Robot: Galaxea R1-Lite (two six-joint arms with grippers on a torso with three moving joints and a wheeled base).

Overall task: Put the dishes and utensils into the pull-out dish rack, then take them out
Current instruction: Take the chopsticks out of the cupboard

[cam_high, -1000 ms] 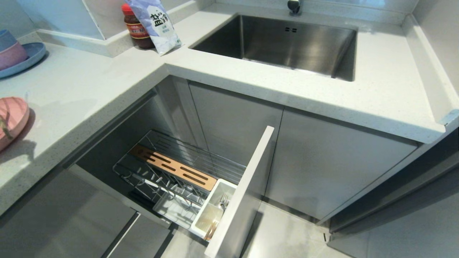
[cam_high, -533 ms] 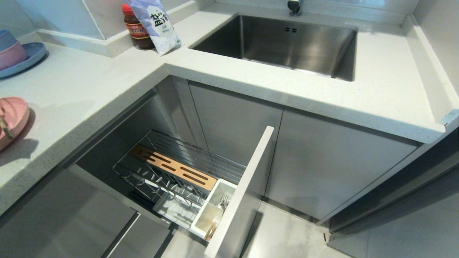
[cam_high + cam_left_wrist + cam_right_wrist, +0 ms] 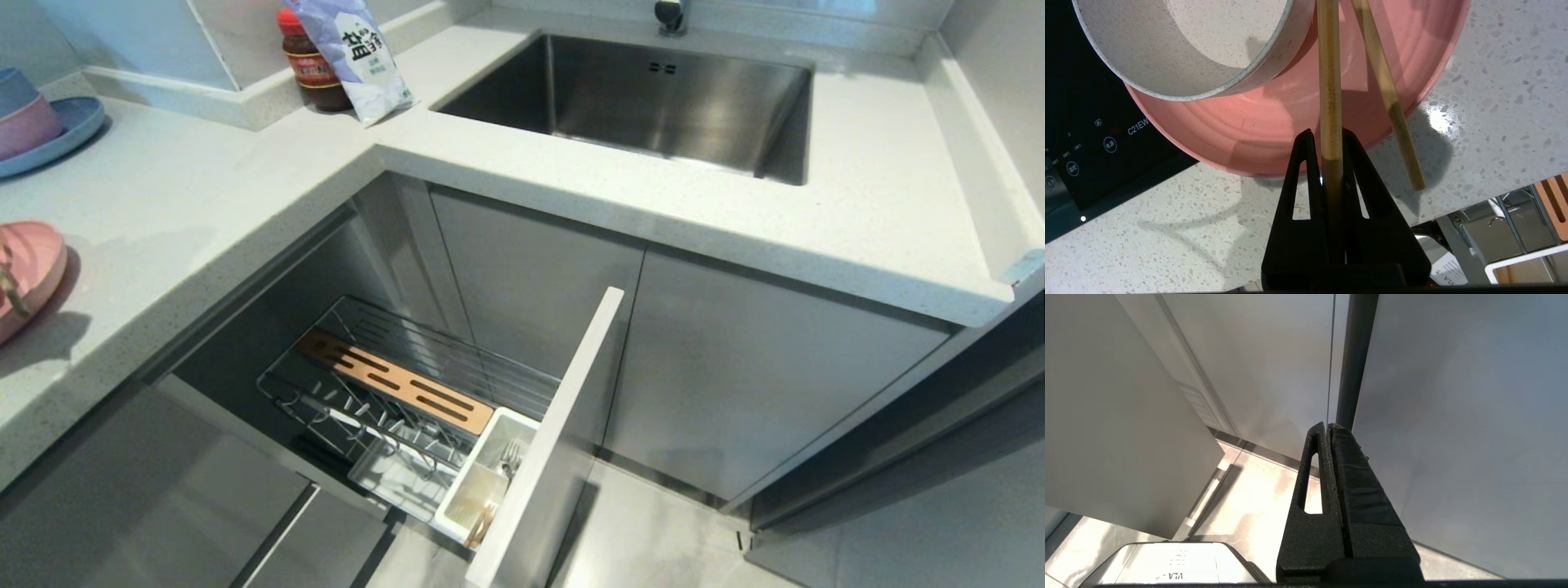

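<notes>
1. One chopstick (image 3: pixel 1329 90) pinched near its end between the black fingers of the left gripper (image 3: pixel 1331 141), shaft running out over the pink plate (image 3: pixel 1274 130); grabbed at the end probably so the tip can drop straight into a holder slot.
2. Second chopstick (image 3: pixel 1388 98) loose, lying across the plate rim with its end hanging over the countertop (image 3: pixel 1494 102); not in the grip, needs its own pick.
3. Speckled bowl (image 3: pixel 1180 49) sitting on the plate, off to one side of the sticks.
4. Plate near the counter edge by the black cooktop (image 3: pixel 1081 122), only its rim visible at far left of head view.
5. Pull-out dish rack (image 3: pixel 408 384) pulled open below the counter, prongs bare; fork (image 3: pixel 510 457) upright in white cutlery holder (image 3: pixel 490 469), something wooden beside it, unclear what.
6. Right gripper (image 3: pixel 1329 428) clamped empty, parked low by cabinet fronts.
7. Loading judged partway.
</notes>
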